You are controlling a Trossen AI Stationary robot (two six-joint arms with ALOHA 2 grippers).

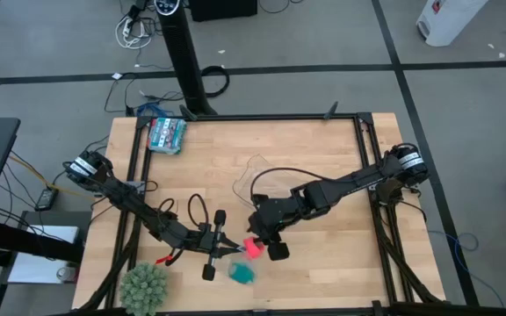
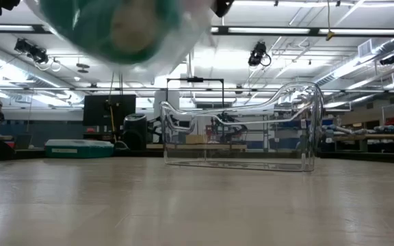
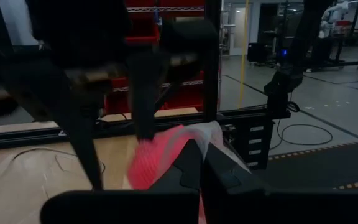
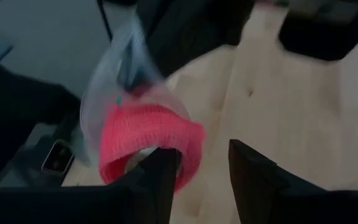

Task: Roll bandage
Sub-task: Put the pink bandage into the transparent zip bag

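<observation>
My right jaws (image 4: 201, 168) stand parted beside the bandage (image 4: 151, 140); my left jaws (image 3: 197, 168) pinch its clear wrapper (image 4: 107, 93) shut. The bandage hangs as a chunky roll between them — long axis unclear — above the surface (image 1: 323, 175) near the front edge. The high view shows the teal roll (image 1: 242, 273) just beside it.

A robotics lab or workshop is indicated — a wooden tabletop (image 1: 323, 167) framed in black rails, loose cables (image 1: 134, 31) on grey floor tiles, red shelving (image 3: 166, 56) — and long ceiling strip lights (image 2: 279, 30) over distant benches.
</observation>
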